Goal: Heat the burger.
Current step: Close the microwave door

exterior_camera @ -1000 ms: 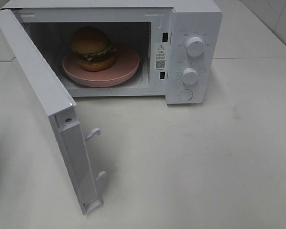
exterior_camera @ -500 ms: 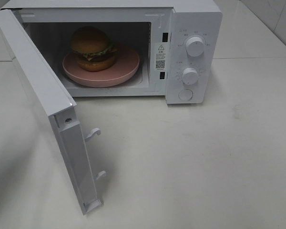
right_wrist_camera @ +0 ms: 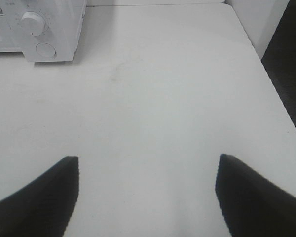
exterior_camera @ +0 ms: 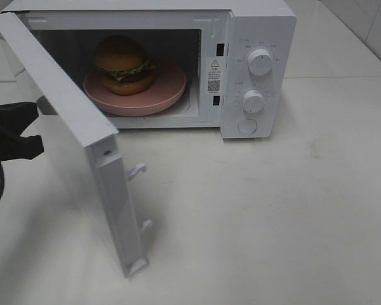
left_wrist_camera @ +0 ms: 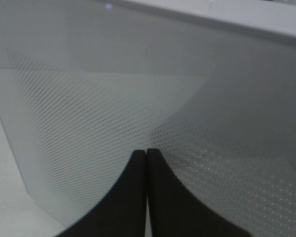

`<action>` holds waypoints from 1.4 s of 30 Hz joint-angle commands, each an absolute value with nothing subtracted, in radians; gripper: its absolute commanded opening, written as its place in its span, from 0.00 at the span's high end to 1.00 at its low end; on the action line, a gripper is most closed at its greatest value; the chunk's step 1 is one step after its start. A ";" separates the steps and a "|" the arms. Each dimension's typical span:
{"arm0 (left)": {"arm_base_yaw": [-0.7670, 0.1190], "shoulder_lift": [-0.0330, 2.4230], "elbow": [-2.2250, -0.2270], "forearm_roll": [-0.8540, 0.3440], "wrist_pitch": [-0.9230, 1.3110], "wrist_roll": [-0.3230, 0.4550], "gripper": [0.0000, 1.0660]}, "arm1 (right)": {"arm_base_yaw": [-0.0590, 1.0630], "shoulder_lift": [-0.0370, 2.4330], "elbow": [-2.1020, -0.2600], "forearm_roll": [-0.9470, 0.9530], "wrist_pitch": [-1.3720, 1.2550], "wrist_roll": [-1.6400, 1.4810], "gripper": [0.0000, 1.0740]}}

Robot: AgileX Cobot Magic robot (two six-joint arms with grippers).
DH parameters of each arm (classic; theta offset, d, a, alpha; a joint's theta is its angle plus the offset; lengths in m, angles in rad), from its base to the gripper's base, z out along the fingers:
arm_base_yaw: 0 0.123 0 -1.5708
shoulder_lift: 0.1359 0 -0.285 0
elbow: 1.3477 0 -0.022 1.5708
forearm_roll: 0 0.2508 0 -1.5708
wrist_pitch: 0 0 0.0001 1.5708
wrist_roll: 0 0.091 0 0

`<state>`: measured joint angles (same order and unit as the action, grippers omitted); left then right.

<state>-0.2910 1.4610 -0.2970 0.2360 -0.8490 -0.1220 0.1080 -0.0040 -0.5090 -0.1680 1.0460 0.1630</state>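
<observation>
The burger (exterior_camera: 122, 63) rests on a pink plate (exterior_camera: 168, 89) inside the white microwave (exterior_camera: 260, 25). The microwave's door (exterior_camera: 76, 140) stands partly open, swung out to the left. My left gripper (exterior_camera: 33, 130) is at the left edge, against the outer face of the door. In the left wrist view its fingers are shut together with nothing between them (left_wrist_camera: 146, 153), right at the door's dotted window (left_wrist_camera: 138, 89). My right gripper (right_wrist_camera: 148, 165) is open over bare table, off to the right of the microwave (right_wrist_camera: 54, 29); the high view does not show it.
Two dials (exterior_camera: 260, 62) and a round button (exterior_camera: 247, 126) sit on the microwave's right panel. Two latch hooks (exterior_camera: 138, 169) stick out from the door's free edge. The white table (exterior_camera: 273, 216) stretches in front and to the right, with its edge (right_wrist_camera: 271, 74) in the right wrist view.
The left gripper has come into view at the left, behind the door. The door has swung a little toward the microwave. Burger and plate have not moved.
</observation>
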 commanded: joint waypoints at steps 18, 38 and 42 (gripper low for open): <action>-0.630 1.733 -0.608 -0.268 -0.859 0.112 1.00 | 0.101 -0.031 -0.509 -0.167 1.040 0.160 0.30; -0.701 1.915 -0.958 -0.603 -0.752 0.342 1.00 | 0.101 -0.031 -0.509 -0.167 1.040 0.160 0.30; -0.701 1.958 -1.036 -0.652 -0.732 0.388 1.00 | 0.101 -0.031 -0.509 -0.167 1.040 0.160 0.30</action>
